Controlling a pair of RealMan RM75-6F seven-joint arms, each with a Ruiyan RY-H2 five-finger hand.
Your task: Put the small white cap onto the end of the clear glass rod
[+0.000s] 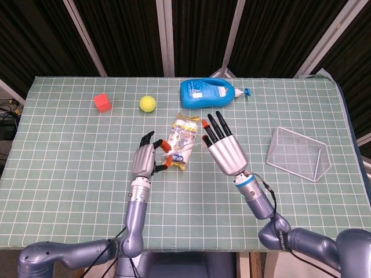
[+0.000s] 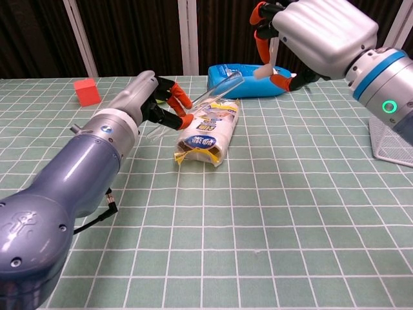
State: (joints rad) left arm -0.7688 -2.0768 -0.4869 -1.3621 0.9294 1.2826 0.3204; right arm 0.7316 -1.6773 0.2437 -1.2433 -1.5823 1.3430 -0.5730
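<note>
My left hand [image 1: 145, 158] [image 2: 147, 98] pinches the clear glass rod [image 2: 219, 88] in its orange fingertips. The rod slants up and to the right over the snack bag [image 2: 206, 134], its free end near the blue bottle. Raised above the table, my right hand [image 1: 222, 148] [image 2: 316, 35] holds the small white cap [image 2: 261, 71] between thumb and finger. The cap hangs just right of the rod's free end, a small gap apart. In the head view the back of the right hand hides the cap.
A blue bottle [image 1: 208, 92] lies at the back centre, with a yellow ball [image 1: 148, 103] and a red cube [image 1: 102, 102] to its left. The snack bag [image 1: 182, 138] lies between the hands. A wire basket [image 1: 298, 153] stands at the right.
</note>
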